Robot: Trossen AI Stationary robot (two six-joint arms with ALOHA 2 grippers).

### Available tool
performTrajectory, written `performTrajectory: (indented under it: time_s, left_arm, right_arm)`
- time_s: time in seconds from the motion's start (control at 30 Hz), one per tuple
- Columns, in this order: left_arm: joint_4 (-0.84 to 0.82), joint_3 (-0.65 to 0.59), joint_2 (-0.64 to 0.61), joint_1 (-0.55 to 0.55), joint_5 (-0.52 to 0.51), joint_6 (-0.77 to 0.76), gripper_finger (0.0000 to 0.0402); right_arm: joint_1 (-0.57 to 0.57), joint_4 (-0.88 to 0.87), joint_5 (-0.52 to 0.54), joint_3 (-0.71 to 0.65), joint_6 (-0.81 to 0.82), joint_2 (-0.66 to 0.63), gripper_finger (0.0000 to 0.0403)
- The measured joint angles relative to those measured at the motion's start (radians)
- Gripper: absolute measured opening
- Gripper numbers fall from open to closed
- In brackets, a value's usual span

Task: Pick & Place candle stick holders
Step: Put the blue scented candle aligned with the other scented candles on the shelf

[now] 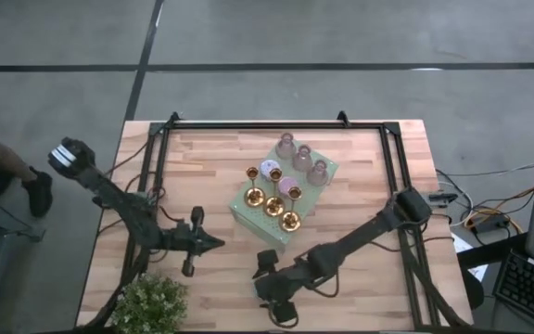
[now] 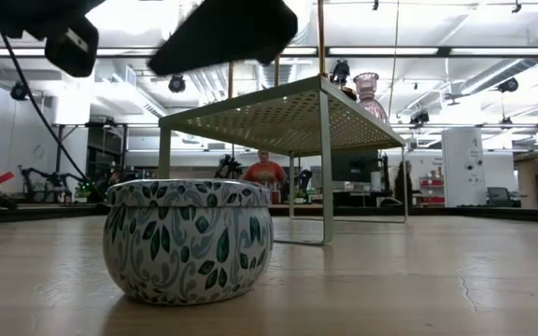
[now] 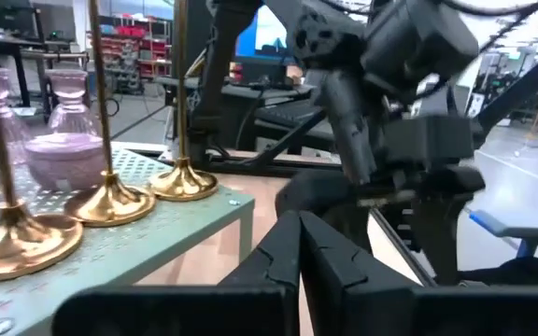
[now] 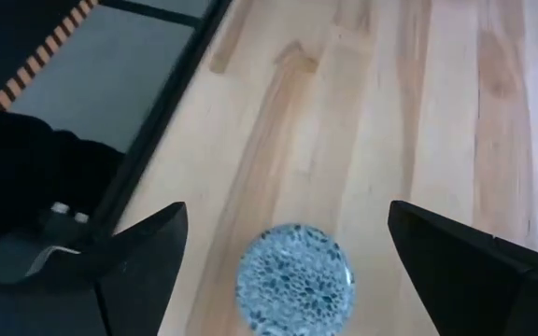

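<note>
Firstly, at the left corner of the counter (image 1: pixel 360 269): small leafy plant (image 1: pixel 148 304), clear of both arms.

Next, toward the middle of the counter: left gripper (image 1: pixel 213 243), found fully closed with nothing held, pointing at the pale-green dotted stand (image 1: pixel 244 215) and moving near its corner.

At mid-counter, on that stand: gold candlesticks (image 1: pixel 274 206) upright in a tight row along the side facing the arms; two lilac holders (image 1: pixel 269 169) just behind; three pink glass holders (image 1: pixel 302 158) along the far side. None gripped, none off the stand.

Right of that, by the long edge that runs from the plant's corner: right gripper (image 1: pixel 279 308), jaws spread wide and empty, hanging directly over a patterned round tin (image 2: pixel 190 241) resting on the counter. No contact with the tin exists.

Risks, as judged:
- Slim stems on small bases, closely spaced; likely to topple in a chain if brushed by a finger or forearm, then roll off the stand's edge.
- Closed left gripper, if advanced unopened, apt to push rather than grasp.
- Smooth round tin prone to skid or squirt out under an off-centre closure.
</note>
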Motion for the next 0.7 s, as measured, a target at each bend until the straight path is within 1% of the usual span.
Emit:
performTrajectory:
  time_s: [0.1, 0.23, 0.37, 0.43, 0.63, 0.7]
  left_arm:
    - [0.005, -0.041, -0.047, 0.001, 0.000, -0.004, 0.0009]
    - [0.020, -0.081, -0.079, 0.000, 0.001, -0.022, 0.0009]
    - [0.030, -0.095, -0.086, 0.000, 0.000, -0.030, 0.0009]
    - [0.031, -0.095, -0.087, 0.000, 0.008, -0.008, 0.0009]
    - [0.077, -0.119, -0.113, 0.000, 0.156, 0.070, 0.0009]
    - [0.126, -0.150, -0.117, 0.001, 0.181, 0.073, 0.0009]
  right_arm:
    - [-0.005, -0.003, -0.002, 0.019, -0.005, 0.026, 0.0364]
    - [-0.016, -0.012, -0.011, 0.027, -0.002, 0.046, 0.0364]
    - [-0.029, -0.021, -0.040, 0.019, 0.015, 0.063, 0.0364]
    - [-0.033, -0.027, -0.043, 0.018, 0.025, 0.069, 0.0364]
    - [-0.033, -0.033, -0.052, 0.015, 0.030, 0.103, 0.0364]
    - [-0.034, -0.034, -0.052, 0.015, 0.032, 0.113, 0.0364]
